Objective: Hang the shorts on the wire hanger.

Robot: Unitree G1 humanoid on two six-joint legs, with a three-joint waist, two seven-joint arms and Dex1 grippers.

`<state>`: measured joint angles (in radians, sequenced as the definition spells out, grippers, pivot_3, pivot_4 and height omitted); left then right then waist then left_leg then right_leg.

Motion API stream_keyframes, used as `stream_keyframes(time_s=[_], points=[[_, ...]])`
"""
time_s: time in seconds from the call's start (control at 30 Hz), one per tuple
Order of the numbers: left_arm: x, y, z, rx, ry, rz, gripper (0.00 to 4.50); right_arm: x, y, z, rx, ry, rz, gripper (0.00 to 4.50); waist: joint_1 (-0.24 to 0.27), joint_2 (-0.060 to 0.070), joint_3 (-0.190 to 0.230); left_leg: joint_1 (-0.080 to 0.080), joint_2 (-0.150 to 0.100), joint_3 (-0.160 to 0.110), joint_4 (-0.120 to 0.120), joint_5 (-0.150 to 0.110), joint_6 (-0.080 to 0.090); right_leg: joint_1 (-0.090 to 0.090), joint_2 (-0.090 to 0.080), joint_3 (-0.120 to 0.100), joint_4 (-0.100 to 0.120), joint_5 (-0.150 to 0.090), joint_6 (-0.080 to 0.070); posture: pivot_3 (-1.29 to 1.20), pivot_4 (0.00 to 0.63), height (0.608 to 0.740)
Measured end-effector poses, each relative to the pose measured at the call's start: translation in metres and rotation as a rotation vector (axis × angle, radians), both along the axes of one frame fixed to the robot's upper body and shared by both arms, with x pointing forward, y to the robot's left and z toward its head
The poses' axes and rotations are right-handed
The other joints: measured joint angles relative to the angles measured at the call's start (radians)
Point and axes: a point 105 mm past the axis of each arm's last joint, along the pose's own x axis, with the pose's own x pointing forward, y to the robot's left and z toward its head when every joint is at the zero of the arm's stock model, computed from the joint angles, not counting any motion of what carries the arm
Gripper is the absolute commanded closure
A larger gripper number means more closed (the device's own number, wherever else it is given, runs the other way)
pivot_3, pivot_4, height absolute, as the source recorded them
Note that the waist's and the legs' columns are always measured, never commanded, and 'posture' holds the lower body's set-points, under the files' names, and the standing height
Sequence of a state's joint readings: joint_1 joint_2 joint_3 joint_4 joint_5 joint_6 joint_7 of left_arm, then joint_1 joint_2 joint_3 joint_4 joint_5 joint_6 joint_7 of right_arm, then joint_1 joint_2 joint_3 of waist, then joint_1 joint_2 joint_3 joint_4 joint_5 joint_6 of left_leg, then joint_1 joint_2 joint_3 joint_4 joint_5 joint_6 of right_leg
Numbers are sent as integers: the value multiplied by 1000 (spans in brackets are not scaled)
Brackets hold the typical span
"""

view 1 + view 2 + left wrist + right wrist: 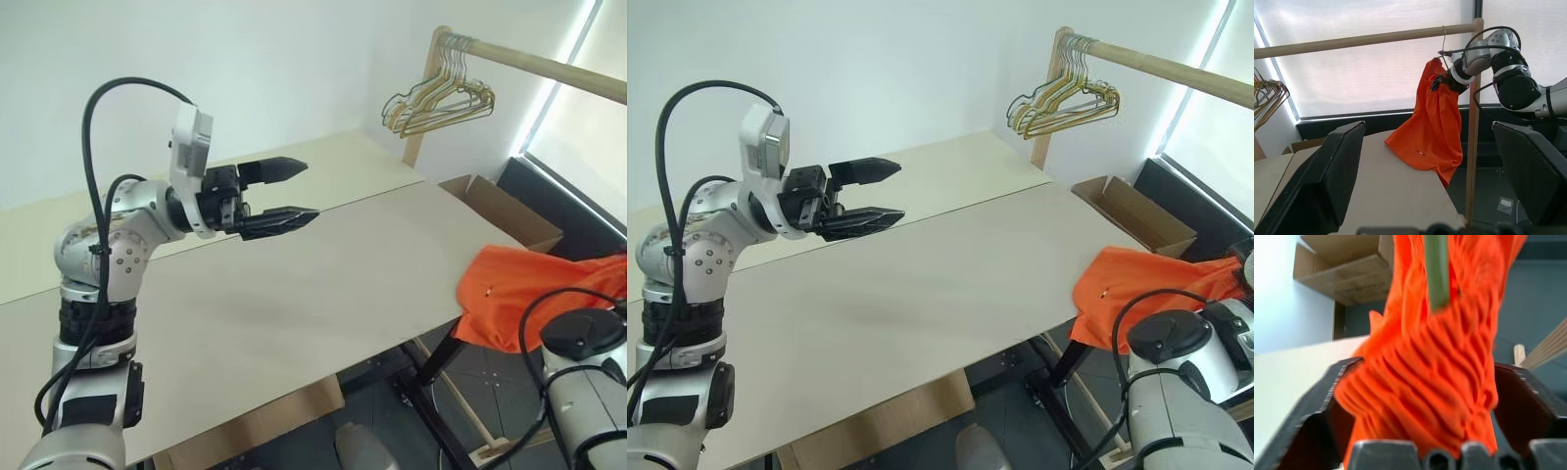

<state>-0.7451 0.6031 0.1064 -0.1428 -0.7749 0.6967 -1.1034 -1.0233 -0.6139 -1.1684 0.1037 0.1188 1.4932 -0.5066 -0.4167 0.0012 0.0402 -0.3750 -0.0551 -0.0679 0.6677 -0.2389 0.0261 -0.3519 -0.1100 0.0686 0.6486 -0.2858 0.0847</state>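
While the orange shorts hang from the wire hanger, whose hook is over the wooden rail, their lower part drapes onto the counter corner. Right at the gathered waistband, the right claw has its black fingers spread either side of the bunched fabric, touching it. Well away from the shorts, the left claw hovers over the counter, its jaws apart and empty. Farther along the rail hangs a cluster of spare hangers, with a cardboard box below.
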Motion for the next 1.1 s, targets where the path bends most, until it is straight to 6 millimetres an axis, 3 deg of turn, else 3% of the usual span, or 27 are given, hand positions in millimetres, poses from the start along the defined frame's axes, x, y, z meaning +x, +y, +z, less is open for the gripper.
stream_keyframes(time_s=[0.17,0.57,0.67,0.73,0.83,0.9,1.0,1.1], points=[[1,1,1,-10,2,10,0,-7,-9,4,-131,60,-63,56,-1,0,0,0,0,0,0,0,0,0,0,0,0,0,0,-389,0,740],[1,6,11,-79,19,24,0,-18,-14,44,-489,112,-205,56,-6,0,0,1,0,0,0,0,0,0,-1,1,0,0,1,-388,0,740],[1,6,11,-79,20,26,0,-25,-14,66,-696,141,-292,56,-6,0,0,1,0,0,-1,0,0,0,0,1,0,0,1,-385,0,740],[1,7,11,-80,20,30,0,-29,-8,95,-924,146,-352,56,-7,1,0,2,-1,0,-1,0,0,0,-1,1,0,0,1,-375,0,740],[2,7,11,-80,19,37,0,-20,33,153,-1286,-33,-351,56,-15,1,0,5,0,1,-3,0,0,1,0,3,0,-1,2,-346,0,740],[2,9,11,-73,18,46,0,-6,70,175,-1440,-200,-229,56,-18,0,-1,6,1,1,-3,0,0,2,2,3,0,-3,7,-326,0,740],[0,17,5,-47,22,86,0,28,125,177,-1511,-415,130,56,-18,-1,-1,6,1,1,-3,0,0,2,2,3,-1,-2,7,-286,0,740],[-1,28,-3,-5,29,148,0,59,178,157,-1381,-616,580,56,-1,-3,0,6,1,0,-3,0,0,2,2,3,-1,0,2,-224,0,740]])
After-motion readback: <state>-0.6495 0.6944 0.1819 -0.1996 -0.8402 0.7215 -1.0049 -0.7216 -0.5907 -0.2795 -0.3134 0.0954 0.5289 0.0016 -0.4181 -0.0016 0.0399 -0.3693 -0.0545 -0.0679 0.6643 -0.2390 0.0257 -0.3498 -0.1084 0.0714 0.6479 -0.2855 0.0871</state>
